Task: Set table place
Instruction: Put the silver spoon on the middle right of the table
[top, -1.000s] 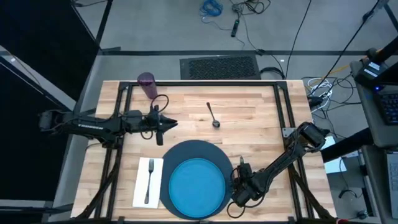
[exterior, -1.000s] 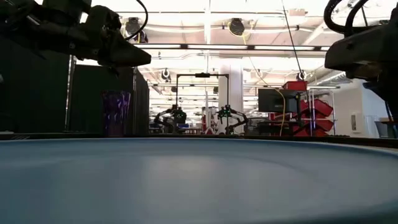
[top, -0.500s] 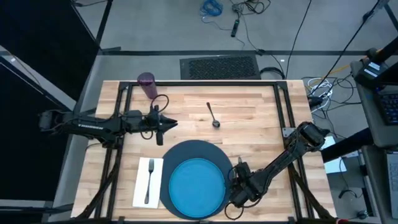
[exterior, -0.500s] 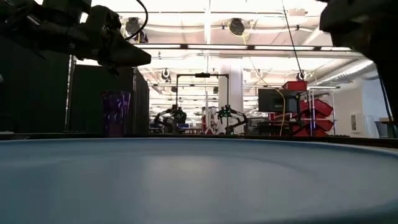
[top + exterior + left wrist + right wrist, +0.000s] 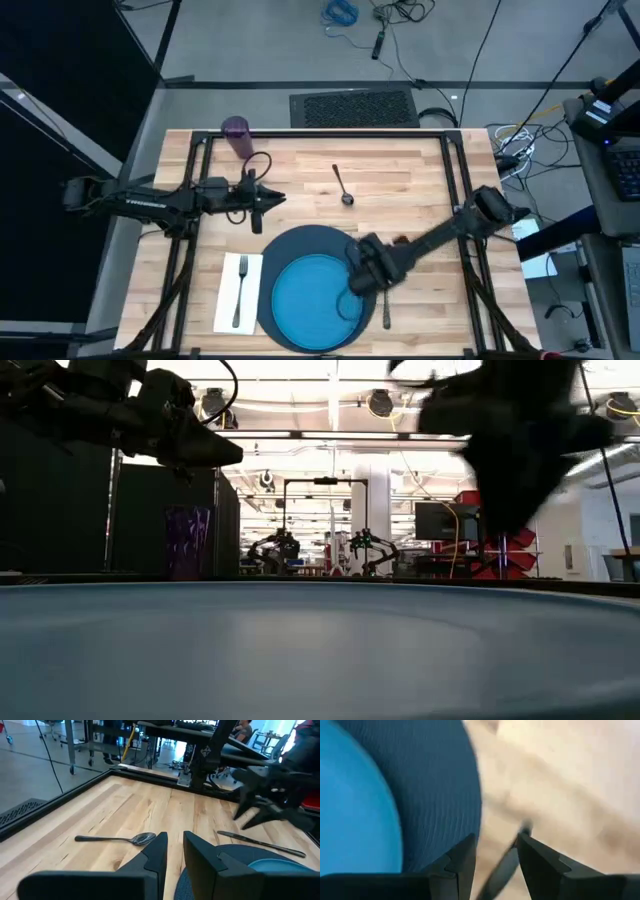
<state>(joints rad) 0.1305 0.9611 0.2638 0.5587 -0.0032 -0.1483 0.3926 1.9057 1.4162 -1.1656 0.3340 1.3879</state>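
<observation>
Right claw sits over the right edge of the blue plate, above the dark round mat; its fingers stand a little apart with nothing between them. The knife lies flat on the wood just right of the mat, close beside this claw but not gripped; the right wrist view shows it blurred past the fingertips. Left claw hovers above the surface left of centre, beyond the mat's far-left rim, fingers slightly parted and empty. The spoon lies on bare wood beyond the mat, near the left claw and well apart from the right one. The fork rests on the white napkin, just left of the mat. The purple cup stands upright near the far-left corner.
</observation>
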